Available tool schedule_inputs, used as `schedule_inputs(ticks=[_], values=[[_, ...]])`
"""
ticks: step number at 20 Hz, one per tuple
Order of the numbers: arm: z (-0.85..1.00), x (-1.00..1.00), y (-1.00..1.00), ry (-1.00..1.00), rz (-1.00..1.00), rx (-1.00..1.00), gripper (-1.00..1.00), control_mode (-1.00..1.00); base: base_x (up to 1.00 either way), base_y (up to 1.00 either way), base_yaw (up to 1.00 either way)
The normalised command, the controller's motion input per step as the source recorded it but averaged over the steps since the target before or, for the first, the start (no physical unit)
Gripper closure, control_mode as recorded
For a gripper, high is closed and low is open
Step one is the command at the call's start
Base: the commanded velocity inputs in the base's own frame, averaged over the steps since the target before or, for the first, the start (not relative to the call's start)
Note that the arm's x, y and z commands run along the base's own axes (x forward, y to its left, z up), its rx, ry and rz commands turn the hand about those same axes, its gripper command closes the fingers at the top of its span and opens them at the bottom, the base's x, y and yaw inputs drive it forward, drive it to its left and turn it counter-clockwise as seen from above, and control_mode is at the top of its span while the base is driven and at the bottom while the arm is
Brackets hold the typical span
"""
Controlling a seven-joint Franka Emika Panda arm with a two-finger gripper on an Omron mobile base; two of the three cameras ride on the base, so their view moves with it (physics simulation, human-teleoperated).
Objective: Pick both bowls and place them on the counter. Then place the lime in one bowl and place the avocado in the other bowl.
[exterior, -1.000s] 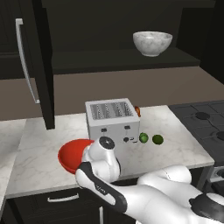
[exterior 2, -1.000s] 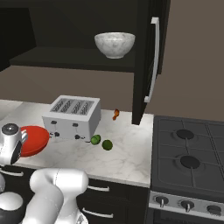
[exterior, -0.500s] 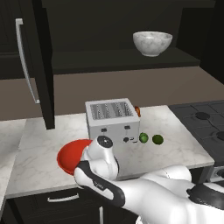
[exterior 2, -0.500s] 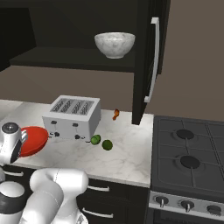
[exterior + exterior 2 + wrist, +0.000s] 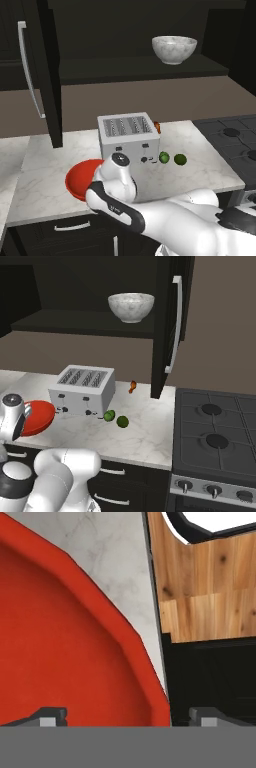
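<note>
Your fingers (image 5: 127, 716) stand wide apart astride the red bowl's (image 5: 80, 178) rim; it sits on the table (image 5: 45, 170), left of the toaster (image 5: 127, 135). The white bowl (image 5: 173, 49) sits on the shelf (image 5: 125, 67).

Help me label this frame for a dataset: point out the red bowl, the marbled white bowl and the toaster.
red bowl (image 5: 40, 416), right base view, on its inner red surface.
marbled white bowl (image 5: 174, 49), left base view, on its outer wall.
toaster (image 5: 128, 141), left base view, on its front face.
</note>
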Motion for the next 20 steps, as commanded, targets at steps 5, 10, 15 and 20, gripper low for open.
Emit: schedule_inputs(ticks=[5,10,15,20], values=[[0.26,-0.01,-0.05,0.0,0.0,0.0,-1.0,-1.0,0.0,0.0,0.0],[0.34,-0.13,-0.1,0.0,0.0,0.0,-1.0,-1.0,0.0,0.0,0.0],[0.41,-0.17,-0.11,0.0,0.0,0.0,-1.0,-1.0,0.0,0.0,0.0],[0.47,-0.11,-0.09,0.0,0.0,0.0,-1.0,-1.0,0.0,0.0,0.0]])
